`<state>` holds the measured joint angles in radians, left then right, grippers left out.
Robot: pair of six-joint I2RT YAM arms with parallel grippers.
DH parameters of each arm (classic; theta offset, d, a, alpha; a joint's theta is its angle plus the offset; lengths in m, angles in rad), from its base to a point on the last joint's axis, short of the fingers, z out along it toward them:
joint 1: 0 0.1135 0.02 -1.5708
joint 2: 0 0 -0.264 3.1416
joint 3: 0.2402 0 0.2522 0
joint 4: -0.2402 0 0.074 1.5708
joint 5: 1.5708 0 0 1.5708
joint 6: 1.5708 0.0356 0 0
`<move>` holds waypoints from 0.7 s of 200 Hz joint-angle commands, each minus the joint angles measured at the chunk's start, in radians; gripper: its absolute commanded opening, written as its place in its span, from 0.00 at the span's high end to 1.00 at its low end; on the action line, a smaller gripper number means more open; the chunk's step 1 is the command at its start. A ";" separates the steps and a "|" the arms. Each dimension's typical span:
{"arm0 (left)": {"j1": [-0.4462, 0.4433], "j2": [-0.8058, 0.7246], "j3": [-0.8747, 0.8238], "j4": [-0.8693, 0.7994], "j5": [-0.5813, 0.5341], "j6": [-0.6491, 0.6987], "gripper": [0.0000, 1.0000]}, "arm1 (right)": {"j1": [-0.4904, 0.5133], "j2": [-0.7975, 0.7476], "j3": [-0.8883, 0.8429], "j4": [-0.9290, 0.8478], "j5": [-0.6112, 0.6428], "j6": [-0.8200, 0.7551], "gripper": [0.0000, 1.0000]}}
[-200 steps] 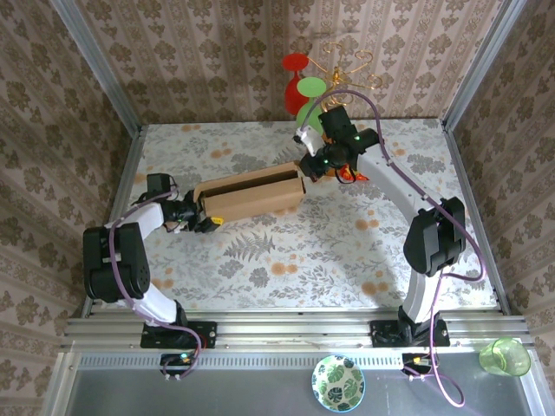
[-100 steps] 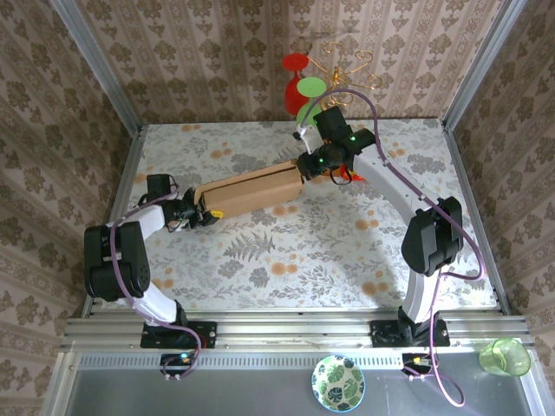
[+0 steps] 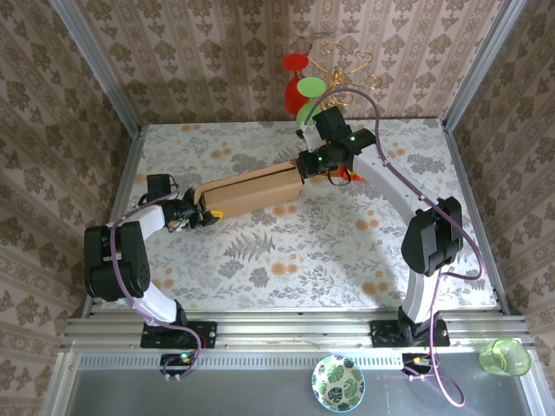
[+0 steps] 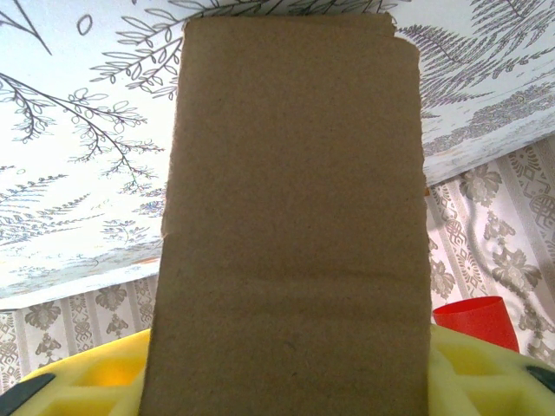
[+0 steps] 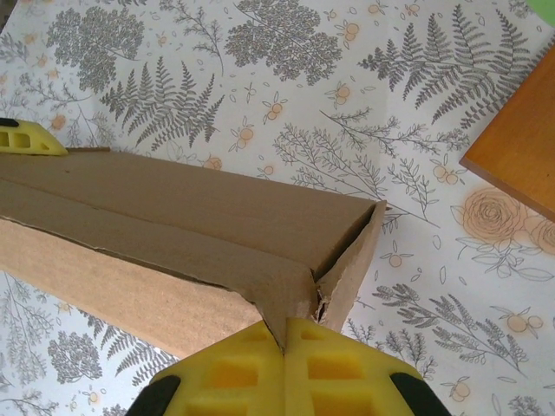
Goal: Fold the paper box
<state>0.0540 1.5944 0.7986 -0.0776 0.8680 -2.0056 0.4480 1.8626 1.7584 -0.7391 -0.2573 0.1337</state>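
Note:
The paper box point(image 3: 251, 191) is a long brown cardboard shape stretched slantwise between my two grippers over the floral table. At its right end, my right gripper point(image 3: 308, 165) is shut on a creased corner flap; in the right wrist view the box point(image 5: 173, 217) runs off to the left from the pinched yellow pads of that gripper point(image 5: 284, 347). My left gripper point(image 3: 204, 214) holds the left end. In the left wrist view a broad box panel point(image 4: 295, 217) lies between that gripper's point(image 4: 290, 364) yellow fingers point(image 4: 87, 373), which sit against both its sides.
A gold wire rack point(image 3: 342, 61) holding red and green cups stands at the back, just behind my right arm; its orange wooden base point(image 5: 520, 147) lies close to the box's right end. A patterned bowl point(image 3: 338, 383) and a green cup point(image 3: 505, 356) sit on the near shelf.
Over the last second the box's dark top slit narrowed to a thin line, and the right gripper turned slightly. The left arm barely moved.

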 commanded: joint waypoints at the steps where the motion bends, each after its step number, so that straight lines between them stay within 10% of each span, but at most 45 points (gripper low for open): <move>1: 0.010 0.007 -0.007 -0.016 -0.043 -0.067 0.59 | 0.017 0.015 0.043 -0.071 -0.013 0.049 1.00; 91: 0.011 0.016 -0.006 0.001 -0.040 -0.085 0.59 | 0.017 -0.025 -0.195 0.239 -0.010 0.134 1.00; 140: 0.030 0.042 0.017 0.034 -0.026 -0.054 0.41 | 0.018 -0.012 -0.237 0.325 0.028 0.112 1.00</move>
<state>0.0639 1.6005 0.7990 -0.0616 0.8600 -2.0491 0.4469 1.8317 1.5562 -0.3965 -0.2382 0.2428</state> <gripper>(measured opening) 0.559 0.043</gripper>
